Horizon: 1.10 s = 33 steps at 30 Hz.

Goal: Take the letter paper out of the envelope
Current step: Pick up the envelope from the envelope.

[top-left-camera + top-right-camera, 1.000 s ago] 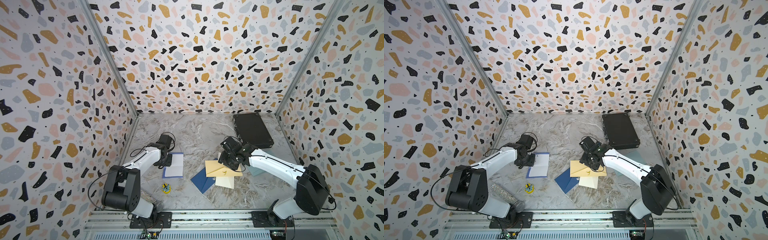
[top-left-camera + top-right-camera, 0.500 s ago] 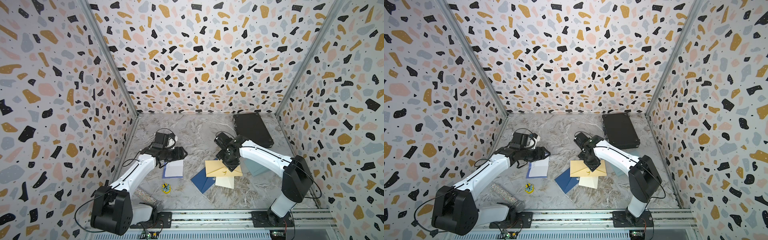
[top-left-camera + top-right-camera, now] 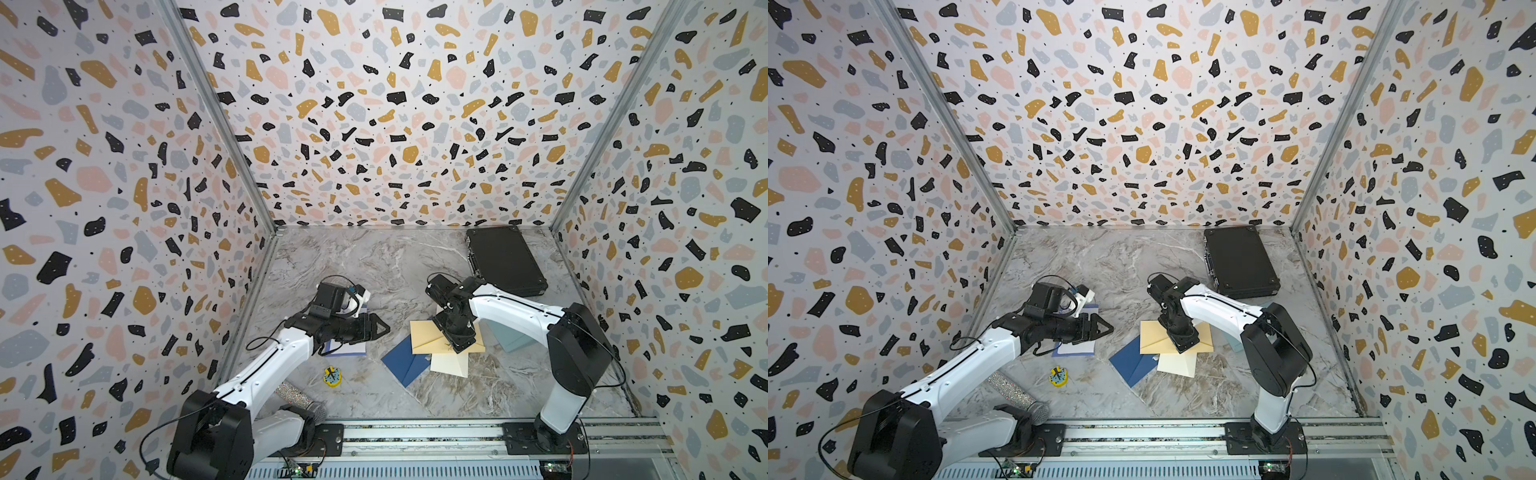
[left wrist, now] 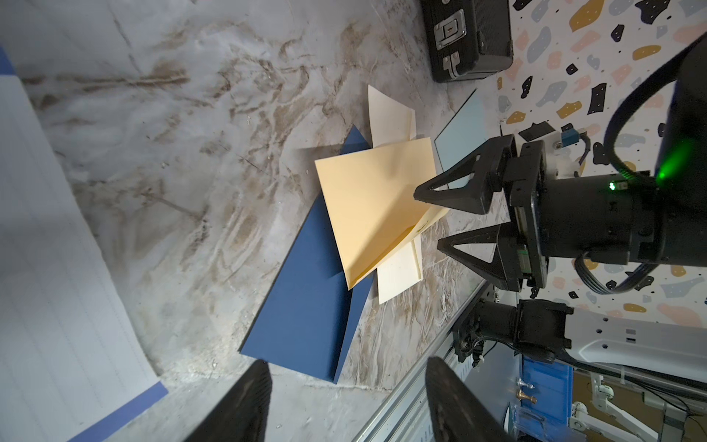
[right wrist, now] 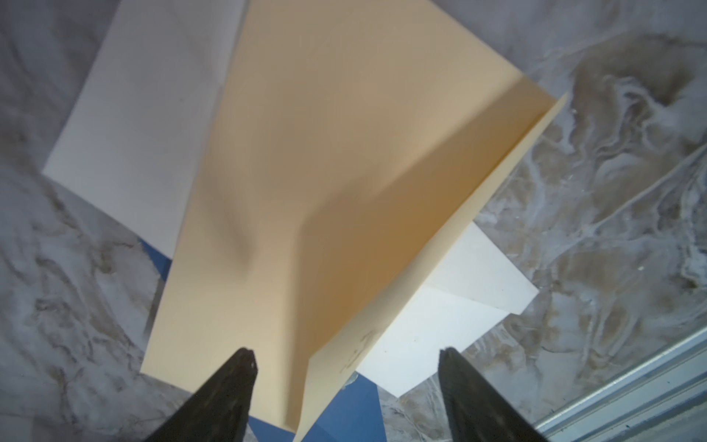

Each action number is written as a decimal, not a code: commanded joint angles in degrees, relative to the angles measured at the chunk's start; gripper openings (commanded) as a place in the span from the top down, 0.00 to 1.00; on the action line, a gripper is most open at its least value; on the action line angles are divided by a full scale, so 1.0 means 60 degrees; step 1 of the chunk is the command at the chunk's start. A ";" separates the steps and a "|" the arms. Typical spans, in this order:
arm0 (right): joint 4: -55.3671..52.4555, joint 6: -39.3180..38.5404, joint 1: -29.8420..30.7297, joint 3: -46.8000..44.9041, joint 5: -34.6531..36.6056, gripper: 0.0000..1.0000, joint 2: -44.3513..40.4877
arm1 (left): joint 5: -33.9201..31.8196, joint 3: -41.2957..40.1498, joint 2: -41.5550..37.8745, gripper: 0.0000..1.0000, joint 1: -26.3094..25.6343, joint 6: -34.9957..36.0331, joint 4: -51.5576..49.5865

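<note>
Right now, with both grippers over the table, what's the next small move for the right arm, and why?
Probably ease the right gripper down and close it on the lifted edge of the tan envelope. Its jaws stand open astride that edge and hold nothing. The left gripper hovers open off to the side, clear of the envelope, so it is not yet placed to help.

Left gripper (image 3: 385,328) now nearer the tan envelope (image 3: 422,336), fingers (image 4: 245,407) wider.
</note>
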 commanded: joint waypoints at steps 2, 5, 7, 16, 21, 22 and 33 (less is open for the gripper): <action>-0.0063 0.0756 0.0043 -0.0153 -0.0006 0.22 0.0007 | 0.0109 -0.0128 -0.0194 0.35 -0.0096 -0.0051 0.0115; 0.0138 0.0884 0.0044 -0.0227 -0.0131 0.22 0.0166 | 0.0106 -0.0102 -0.0181 0.36 -0.0117 -0.0043 0.0087; 0.0380 0.1206 0.0037 -0.0303 -0.0245 0.22 0.0268 | 0.0069 -0.0084 -0.0168 0.36 -0.0133 0.0000 0.0003; 0.0845 0.1666 0.0044 -0.0461 -0.0226 0.33 0.0439 | 0.0149 -0.0058 -0.0228 0.42 -0.0170 -0.0007 -0.0164; 0.0845 0.1825 0.0035 -0.0452 -0.0020 0.48 0.0345 | 0.0208 -0.0003 -0.0112 0.44 -0.0231 -0.0095 -0.0051; 0.0846 0.1850 0.0030 -0.0465 0.0027 0.51 0.0315 | 0.0209 -0.0018 -0.0082 0.44 -0.0234 -0.0085 -0.0048; -0.0372 0.1342 -0.0073 0.0369 0.1424 1.00 -0.0594 | 0.0338 0.0488 0.0205 0.41 -0.0266 -0.0311 -0.0019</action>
